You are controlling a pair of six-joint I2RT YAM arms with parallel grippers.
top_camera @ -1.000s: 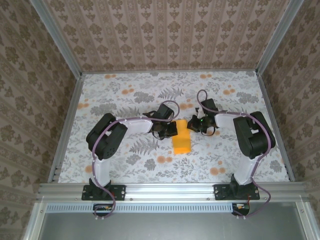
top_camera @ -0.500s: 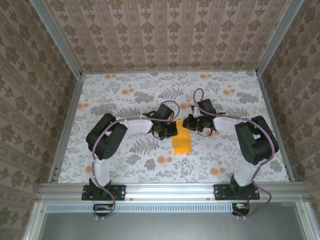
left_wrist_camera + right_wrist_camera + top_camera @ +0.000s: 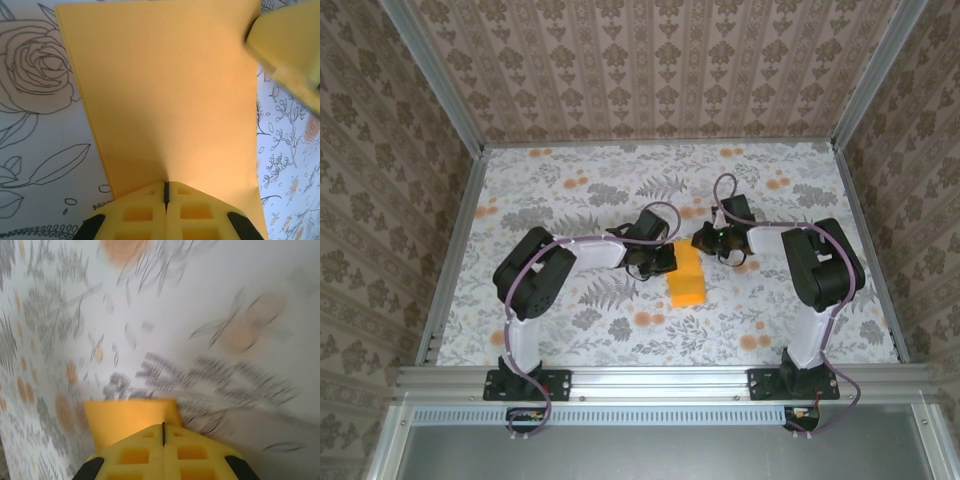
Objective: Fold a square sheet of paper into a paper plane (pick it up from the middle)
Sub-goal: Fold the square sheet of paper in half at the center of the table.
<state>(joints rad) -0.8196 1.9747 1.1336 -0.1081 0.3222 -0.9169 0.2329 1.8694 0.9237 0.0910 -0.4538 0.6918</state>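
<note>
At the left gripper (image 3: 165, 184): nearly closed, pads a sliver apart. Tips touching the near edge of the square sheet of paper (image 3: 170, 100), spread flat ahead of them over the flower-printed table cover (image 3: 35, 150). Impossible to tell whether pinching that edge or just pressing on it. Ahead and toward the right in the wrist view, a blurred yellow finger (image 3: 285, 45) of the right gripper (image 3: 705, 240) over the sheet's far corner. Behind the claw, the left arm (image 3: 535, 280) bent at a raised elbow, forearm stretched rightward and low toward mid-table.

At the right gripper: closed, pads meeting in a thin seam. Just ahead of and beneath its tips, a corner of the orange-yellow sheet. Hard to say whether gripped or only touched. Behind it, the right arm (image 3: 820, 265) folded at a high elbow, forearm pointing leftward, wrist dipped to the table. From above, both claws facing each other across the sheet's far end, the rest of the paper lying nearer the bases.
</note>
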